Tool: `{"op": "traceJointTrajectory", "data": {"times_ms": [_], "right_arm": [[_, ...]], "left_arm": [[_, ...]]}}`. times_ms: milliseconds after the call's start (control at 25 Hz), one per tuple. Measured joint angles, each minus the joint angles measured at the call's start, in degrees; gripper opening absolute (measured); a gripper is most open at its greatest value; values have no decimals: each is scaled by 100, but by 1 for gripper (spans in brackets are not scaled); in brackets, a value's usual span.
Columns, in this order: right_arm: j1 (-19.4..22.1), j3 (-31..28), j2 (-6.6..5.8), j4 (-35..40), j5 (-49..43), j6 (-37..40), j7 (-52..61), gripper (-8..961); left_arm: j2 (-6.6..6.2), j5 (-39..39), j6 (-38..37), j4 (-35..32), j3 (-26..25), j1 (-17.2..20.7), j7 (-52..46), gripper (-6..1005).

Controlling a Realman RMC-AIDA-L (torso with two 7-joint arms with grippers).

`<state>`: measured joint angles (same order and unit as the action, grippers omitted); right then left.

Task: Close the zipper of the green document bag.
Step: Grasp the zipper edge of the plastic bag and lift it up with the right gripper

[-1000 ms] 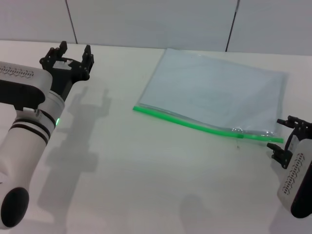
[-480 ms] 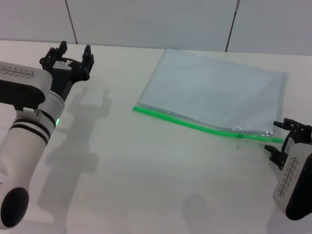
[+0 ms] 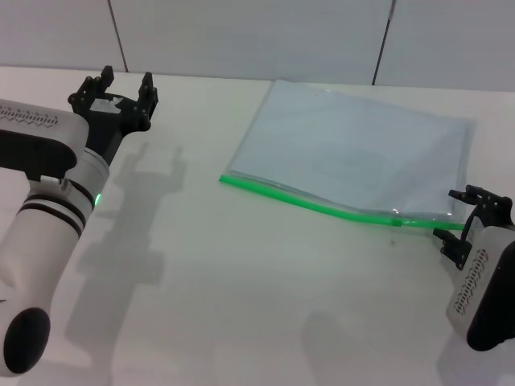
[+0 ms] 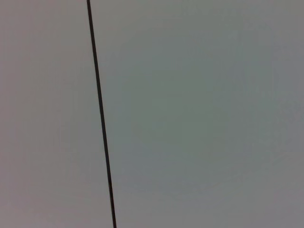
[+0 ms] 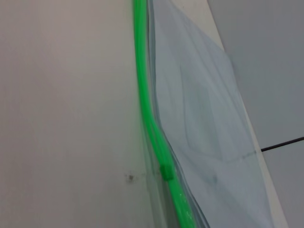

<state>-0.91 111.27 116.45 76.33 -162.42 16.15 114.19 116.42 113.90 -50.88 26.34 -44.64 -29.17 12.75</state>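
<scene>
The clear document bag (image 3: 354, 149) lies flat on the white table at centre right, its bright green zipper (image 3: 306, 203) along the near long edge. A tiny slider (image 3: 396, 218) sits near the strip's right end. My right gripper (image 3: 452, 215) hovers open just off that right end, a little right of the slider, touching nothing. The right wrist view looks along the zipper (image 5: 148, 114) with the slider (image 5: 166, 172) and the bag (image 5: 199, 118) beside it. My left gripper (image 3: 122, 87) stands open at the far left, well away from the bag.
The white table (image 3: 241, 273) is bare in front of the bag and between the arms. A grey panelled wall (image 3: 241, 32) runs behind it. The left wrist view holds only that wall with a dark seam (image 4: 100, 114).
My right gripper has crept forward and left, closer to the right end of the zip strip. The left arm has barely moved.
</scene>
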Motion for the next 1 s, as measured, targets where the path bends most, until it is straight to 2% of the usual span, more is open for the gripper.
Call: {"op": "traceJointTrajectory", "data": {"times_ms": [440, 1000], "right_arm": [[-101, -10, 0, -173, -7, -6, 7, 622], [16, 65, 0, -119, -9, -137, 7, 620]], "left_arm": [[4, 0, 20, -16, 14, -21, 0, 600], [4, 0, 17, -32, 8, 4, 0, 600]]}}
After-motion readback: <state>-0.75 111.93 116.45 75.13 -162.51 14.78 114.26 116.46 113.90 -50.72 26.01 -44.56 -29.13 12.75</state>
